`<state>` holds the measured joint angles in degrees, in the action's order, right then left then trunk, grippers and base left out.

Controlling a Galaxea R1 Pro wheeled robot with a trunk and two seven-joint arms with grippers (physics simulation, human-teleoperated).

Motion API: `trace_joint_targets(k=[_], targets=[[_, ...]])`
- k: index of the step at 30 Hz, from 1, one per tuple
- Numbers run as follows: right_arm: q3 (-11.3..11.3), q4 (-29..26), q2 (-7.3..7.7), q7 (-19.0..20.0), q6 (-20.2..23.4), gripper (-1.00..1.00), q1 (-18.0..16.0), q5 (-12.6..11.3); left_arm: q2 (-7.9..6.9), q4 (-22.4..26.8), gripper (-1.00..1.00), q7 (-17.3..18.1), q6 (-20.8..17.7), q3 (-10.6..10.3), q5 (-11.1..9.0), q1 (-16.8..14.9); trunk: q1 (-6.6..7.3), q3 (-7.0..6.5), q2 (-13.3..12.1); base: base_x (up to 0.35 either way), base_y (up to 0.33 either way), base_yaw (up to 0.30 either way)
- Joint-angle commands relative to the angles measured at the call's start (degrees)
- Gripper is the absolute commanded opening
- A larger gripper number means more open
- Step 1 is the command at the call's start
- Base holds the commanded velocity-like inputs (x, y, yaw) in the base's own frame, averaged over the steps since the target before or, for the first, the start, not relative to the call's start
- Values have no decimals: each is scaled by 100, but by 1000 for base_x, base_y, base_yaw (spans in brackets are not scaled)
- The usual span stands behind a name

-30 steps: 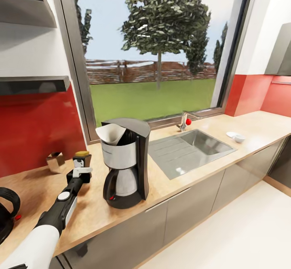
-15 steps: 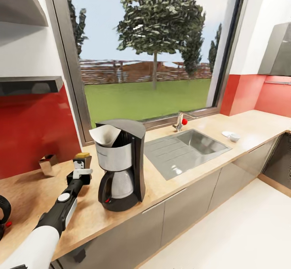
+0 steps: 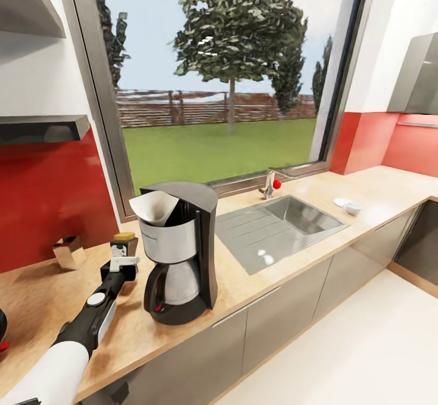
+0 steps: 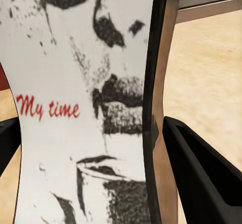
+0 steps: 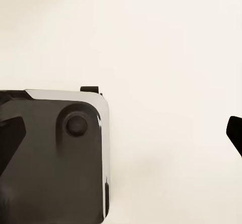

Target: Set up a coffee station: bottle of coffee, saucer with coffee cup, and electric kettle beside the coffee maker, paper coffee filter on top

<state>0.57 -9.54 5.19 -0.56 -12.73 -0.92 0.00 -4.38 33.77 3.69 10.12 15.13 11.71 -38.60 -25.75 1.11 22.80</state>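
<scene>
The black and steel coffee maker (image 3: 179, 253) stands on the wooden countertop (image 3: 255, 283), with a white paper coffee filter (image 3: 153, 207) in its top. Just left of it my left gripper (image 3: 119, 263) is shut on the bottle of coffee (image 3: 123, 242), which has a yellow cap. Up close, the bottle's white "My time" label (image 4: 80, 108) sits between the dark fingers (image 4: 201, 173). The saucer with the white coffee cup (image 3: 348, 206) lies far right, past the sink. A sliver of the black electric kettle (image 3: 2, 332) shows at the left edge. My right gripper (image 5: 121, 138) hangs open over pale floor.
A steel sink (image 3: 286, 222) with a tap (image 3: 271, 183) is set into the counter right of the coffee maker. A small metal box (image 3: 68, 252) stands by the red backsplash. Grey shelves (image 3: 42, 128) hang at upper left. The robot's own base (image 5: 55, 153) lies below the right gripper.
The whole view has swung to the right. My left gripper has carried the bottle closer to the coffee maker. The kettle has nearly slid out at the left edge.
</scene>
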Motion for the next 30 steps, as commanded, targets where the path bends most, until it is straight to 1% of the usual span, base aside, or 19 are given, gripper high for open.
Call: trace_joint_targets(k=[1,7,13,24,30], targets=[[4,5,0,-6,-19,100,-5,0,3,-3,-100,44,25,43,61,-7,-3,12,12,1,0,0],[4,-1,0,-6,-19,100,-5,0,-16,-2,-100,44,25,48,55,-7,-3,12,12,13,0,0],[4,5,0,-6,-19,100,-5,0,-6,3,-100,44,25,48,55,-7,-3,12,12,204,52,0],[4,5,0,-6,-19,100,-5,0,-21,3,-100,41,25,60,51,-7,-3,12,12,27,7,0],[4,5,-2,-6,-19,100,-5,0,-12,-2,-100,44,30,57,51,-7,-3,12,12,162,55,0]])
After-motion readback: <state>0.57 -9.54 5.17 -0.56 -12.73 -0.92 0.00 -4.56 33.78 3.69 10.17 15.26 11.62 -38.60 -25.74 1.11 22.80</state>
